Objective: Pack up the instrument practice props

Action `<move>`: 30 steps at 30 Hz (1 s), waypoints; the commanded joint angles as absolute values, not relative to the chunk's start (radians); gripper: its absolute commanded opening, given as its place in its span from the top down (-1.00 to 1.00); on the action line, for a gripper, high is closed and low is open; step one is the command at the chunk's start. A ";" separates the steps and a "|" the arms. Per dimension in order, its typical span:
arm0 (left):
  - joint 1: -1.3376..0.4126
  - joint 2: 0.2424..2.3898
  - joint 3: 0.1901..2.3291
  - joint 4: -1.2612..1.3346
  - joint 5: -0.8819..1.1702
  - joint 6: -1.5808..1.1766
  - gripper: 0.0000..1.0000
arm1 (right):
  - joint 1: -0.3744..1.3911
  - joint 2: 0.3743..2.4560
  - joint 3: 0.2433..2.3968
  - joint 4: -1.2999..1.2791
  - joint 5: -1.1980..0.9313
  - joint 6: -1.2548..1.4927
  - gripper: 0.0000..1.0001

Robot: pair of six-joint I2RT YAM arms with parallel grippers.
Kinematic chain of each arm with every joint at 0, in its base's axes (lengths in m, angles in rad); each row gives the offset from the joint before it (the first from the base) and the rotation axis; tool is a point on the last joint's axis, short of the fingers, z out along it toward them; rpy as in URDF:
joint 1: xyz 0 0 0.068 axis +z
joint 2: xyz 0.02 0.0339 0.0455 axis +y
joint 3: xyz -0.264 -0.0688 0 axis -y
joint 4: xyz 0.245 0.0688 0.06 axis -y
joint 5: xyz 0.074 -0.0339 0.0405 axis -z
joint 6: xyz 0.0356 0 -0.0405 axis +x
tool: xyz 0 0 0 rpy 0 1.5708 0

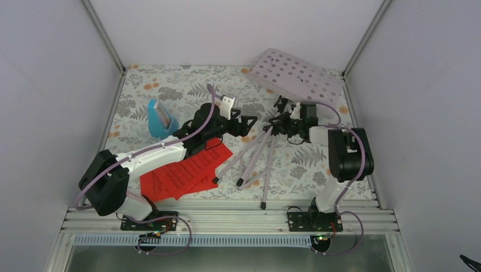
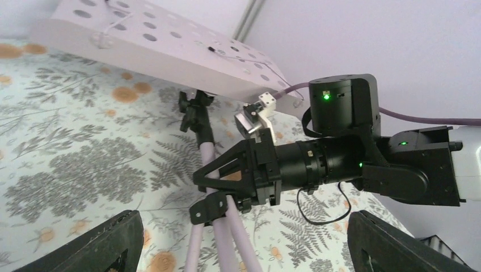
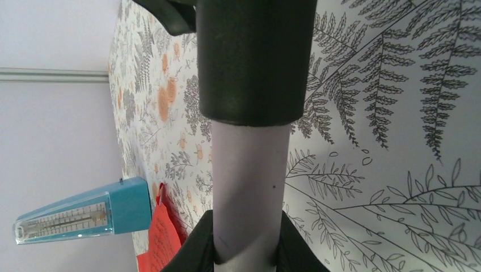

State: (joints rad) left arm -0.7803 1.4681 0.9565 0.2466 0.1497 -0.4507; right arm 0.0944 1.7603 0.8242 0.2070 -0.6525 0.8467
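The pale lilac music stand [image 1: 266,144] stretches slantwise over the flower-patterned table [image 1: 170,85]. Its perforated desk [image 1: 296,76] is at the far end, and its three thin legs fan out towards the near edge.

The right gripper [image 1: 276,124] is clamped on the stand's pole just below the desk. In the right wrist view the lilac tube [image 3: 247,181] runs between the fingers [image 3: 195,252], with a black collar [image 3: 252,56] just beyond them.

The left gripper [image 1: 251,127] is just to the left of the same stretch of pole, facing it but not touching. Its jaws are spread wide with nothing between them. In its own wrist view the two fingers [image 2: 102,243] sit at the bottom corners, and the stand's leg hub [image 2: 212,207] and the right gripper lie ahead between them.

The red sheet-music pages [image 1: 187,173] lie flat to the left of the stand's legs, partly under the left arm. The light-blue metronome [image 1: 160,119] is farther left of the stand, well apart from it and beyond the pages.
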 commanded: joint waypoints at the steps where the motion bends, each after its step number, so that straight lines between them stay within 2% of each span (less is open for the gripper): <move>1: -0.761 1.435 0.916 0.246 0.092 -0.449 -0.80 | 0.080 1.775 0.957 0.532 -0.598 0.639 0.92; 7: -0.755 1.423 0.888 0.223 0.092 -0.448 -0.82 | 0.075 1.810 0.998 0.501 -0.575 0.616 0.68; 14: -0.731 1.319 0.754 0.229 0.038 -0.491 -0.86 | 0.067 1.754 0.969 0.494 -0.579 0.599 0.08; 18: -0.709 1.259 0.698 0.200 0.039 -0.507 -0.88 | 0.059 1.712 0.938 0.485 -0.592 0.596 -0.08; 22: -0.703 1.228 0.682 0.146 0.076 -0.514 -0.88 | 0.048 1.672 0.899 0.490 -0.608 0.608 -0.35; 30: -0.701 1.186 0.664 0.050 0.129 -0.491 -0.88 | 0.018 1.605 0.889 0.423 -0.612 0.612 -0.58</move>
